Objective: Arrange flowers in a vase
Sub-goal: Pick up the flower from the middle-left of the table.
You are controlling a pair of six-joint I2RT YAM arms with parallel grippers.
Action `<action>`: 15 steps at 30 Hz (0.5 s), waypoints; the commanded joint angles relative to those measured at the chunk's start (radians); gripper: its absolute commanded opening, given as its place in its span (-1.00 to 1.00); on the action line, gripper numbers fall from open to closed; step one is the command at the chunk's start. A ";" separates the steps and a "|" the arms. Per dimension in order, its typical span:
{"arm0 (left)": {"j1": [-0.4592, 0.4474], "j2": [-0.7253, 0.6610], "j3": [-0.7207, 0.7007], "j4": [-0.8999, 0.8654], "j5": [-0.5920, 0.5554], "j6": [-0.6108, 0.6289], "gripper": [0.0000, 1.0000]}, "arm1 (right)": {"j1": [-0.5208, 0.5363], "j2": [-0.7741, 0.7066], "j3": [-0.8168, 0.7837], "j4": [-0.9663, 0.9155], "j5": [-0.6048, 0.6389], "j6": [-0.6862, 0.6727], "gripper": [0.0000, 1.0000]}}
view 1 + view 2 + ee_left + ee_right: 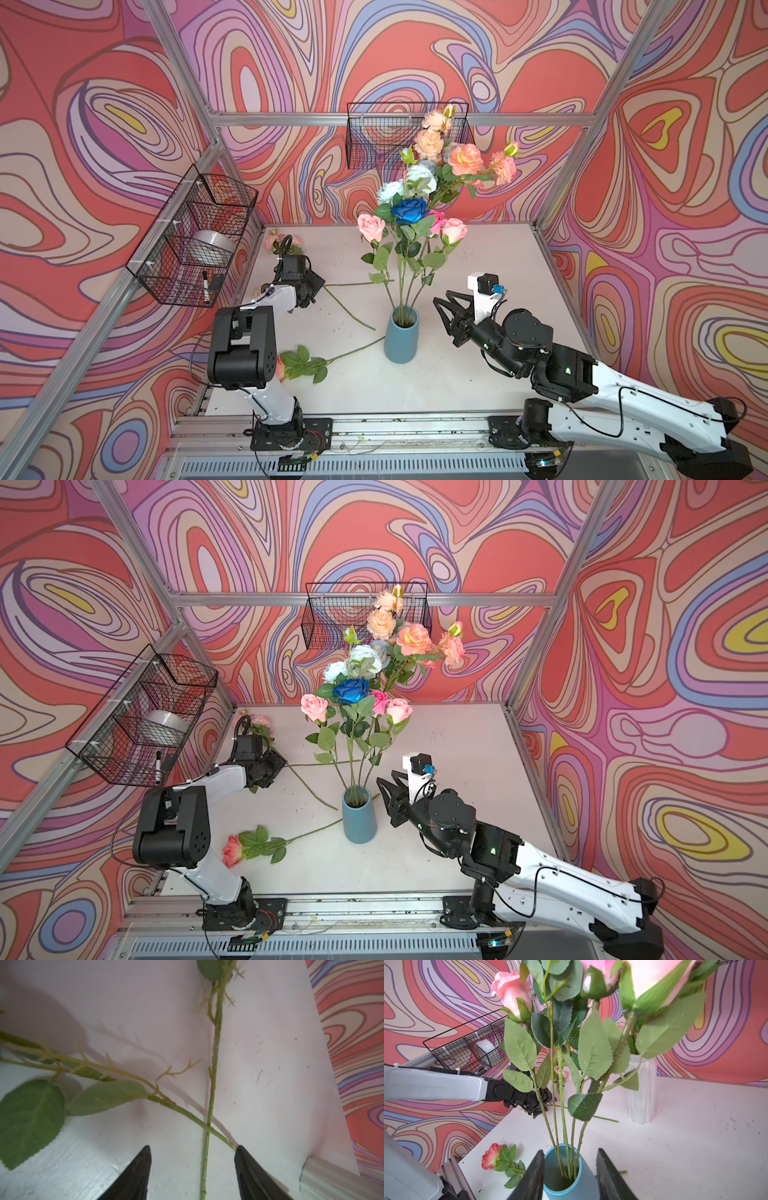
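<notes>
your left claw (193,1147) hangs released astride a loose stem (212,1084) on the table (270,1064), ready to pinch it, while your right claw (570,1150), also released, waits by the vase (400,345) holding most flowers (409,210).

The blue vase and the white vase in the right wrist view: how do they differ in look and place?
The blue vase has a smooth wall; the white vase has a ribbed one. The blue vase stands toward the middle of the table; the white vase stands behind it, nearer the back wall. Both stand upright and hold flower stems.
</notes>
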 commanded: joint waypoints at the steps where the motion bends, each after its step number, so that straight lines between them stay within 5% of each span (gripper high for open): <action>1: 0.003 0.025 0.021 -0.001 -0.100 -0.120 0.41 | 0.002 -0.021 -0.001 -0.024 0.034 0.003 -0.21; 8: 0.009 0.109 0.046 -0.031 -0.121 -0.364 0.25 | 0.001 -0.016 0.003 -0.028 0.054 -0.014 -0.25; 15: 0.022 0.239 0.162 -0.226 -0.061 -0.439 -0.01 | 0.002 -0.030 0.002 -0.042 0.062 -0.019 -0.27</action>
